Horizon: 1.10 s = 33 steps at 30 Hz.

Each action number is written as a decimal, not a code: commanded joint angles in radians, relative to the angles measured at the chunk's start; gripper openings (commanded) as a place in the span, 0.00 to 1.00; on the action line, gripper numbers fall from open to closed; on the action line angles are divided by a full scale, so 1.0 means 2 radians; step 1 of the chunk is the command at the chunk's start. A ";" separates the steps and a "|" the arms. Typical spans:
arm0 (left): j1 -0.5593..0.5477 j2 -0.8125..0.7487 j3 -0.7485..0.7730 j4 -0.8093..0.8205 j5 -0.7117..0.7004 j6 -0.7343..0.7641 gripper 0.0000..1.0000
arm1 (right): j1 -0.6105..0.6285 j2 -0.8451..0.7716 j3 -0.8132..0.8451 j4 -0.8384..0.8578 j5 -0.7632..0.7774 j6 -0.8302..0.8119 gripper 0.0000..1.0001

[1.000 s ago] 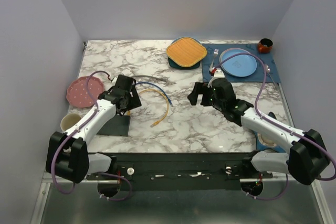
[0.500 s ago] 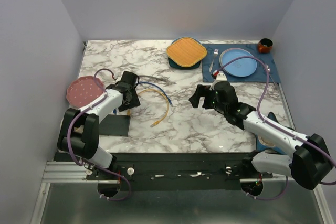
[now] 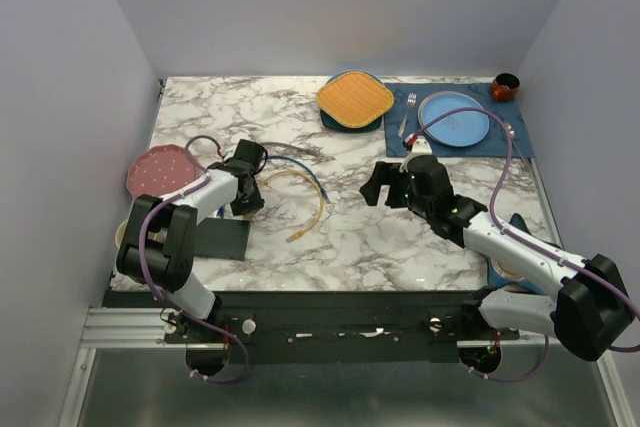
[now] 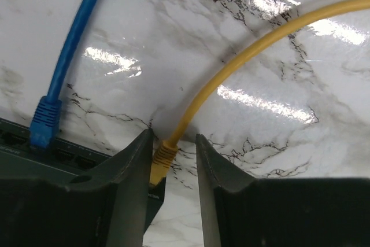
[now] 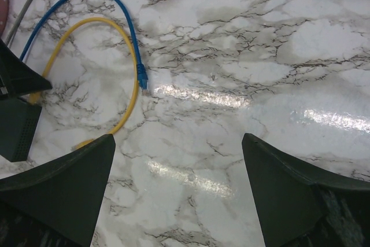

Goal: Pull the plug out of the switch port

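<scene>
Now left pincer [image 4: 173, 138] parted astride yellow plug [image 4: 162, 160] in black switch [image 4: 22, 161]; right pincer [image 5: 177, 140] spread

White grey-veined marble table [image 3: 360, 237], flat black switch [image 3: 222, 239] near its left front edge, yellow cable [image 3: 318, 205] and blue cable [image 3: 300, 164] curving out from the switch, pink speckled plate [image 3: 155, 172] at left edge, blue placemat [image 3: 440, 149] far right.

The left arm [image 3: 190, 205] folds tightly at lower left; the left hand [image 3: 246, 195] points down-frame, fingers [image 4: 124, 169] a narrow gap apart. The right hand [image 3: 381, 185], mid-frame, holds its fingers [image 5: 63, 183] spread wide.
</scene>
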 commanded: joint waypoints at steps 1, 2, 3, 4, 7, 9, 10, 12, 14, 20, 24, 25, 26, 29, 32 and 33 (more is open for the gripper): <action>-0.014 0.010 -0.007 0.012 0.045 -0.007 0.37 | 0.003 0.004 0.002 0.003 0.004 0.004 1.00; -0.017 0.011 -0.006 0.013 0.051 -0.007 0.32 | 0.003 0.004 0.003 0.003 0.004 0.005 0.99; -0.020 0.011 -0.003 0.013 0.059 -0.008 0.28 | 0.003 0.004 0.003 0.003 0.004 0.005 1.00; -0.030 0.013 -0.001 0.013 0.061 -0.009 0.25 | 0.003 0.003 0.003 0.002 0.006 0.005 1.00; -0.053 0.016 0.008 0.014 0.057 -0.010 0.20 | 0.003 -0.003 0.003 -0.002 0.012 0.005 1.00; -0.064 0.023 0.018 0.014 0.057 -0.010 0.15 | 0.003 -0.006 0.003 -0.004 0.017 0.005 1.00; -0.069 0.025 0.022 0.015 0.057 -0.010 0.14 | 0.003 -0.010 0.003 -0.007 0.022 0.004 1.00; -0.091 0.036 0.035 0.018 0.057 0.002 0.11 | 0.003 -0.015 0.003 -0.010 0.027 0.001 1.00; -0.111 0.049 0.079 -0.003 0.037 0.016 0.09 | 0.003 -0.023 0.006 -0.017 0.035 -0.001 1.00; -0.165 0.103 0.181 -0.036 0.017 0.048 0.08 | 0.003 -0.050 0.011 -0.037 0.054 -0.008 1.00; -0.180 0.118 0.203 -0.040 0.002 0.051 0.06 | 0.003 -0.066 0.009 -0.044 0.061 -0.011 1.00; -0.181 0.116 0.204 -0.042 -0.003 0.048 0.07 | 0.003 -0.067 0.009 -0.046 0.063 -0.011 1.00; -0.182 0.112 0.204 -0.041 -0.011 0.046 0.09 | 0.002 -0.067 0.008 -0.046 0.065 -0.012 1.00; -0.181 0.084 0.198 -0.039 -0.048 0.045 0.25 | 0.003 -0.061 0.009 -0.049 0.067 -0.013 1.00; -0.181 0.061 0.205 -0.042 -0.068 0.051 0.36 | 0.002 -0.050 0.012 -0.049 0.062 -0.010 1.00; -0.181 0.057 0.207 -0.043 -0.069 0.055 0.38 | 0.003 -0.047 0.014 -0.049 0.060 -0.009 1.00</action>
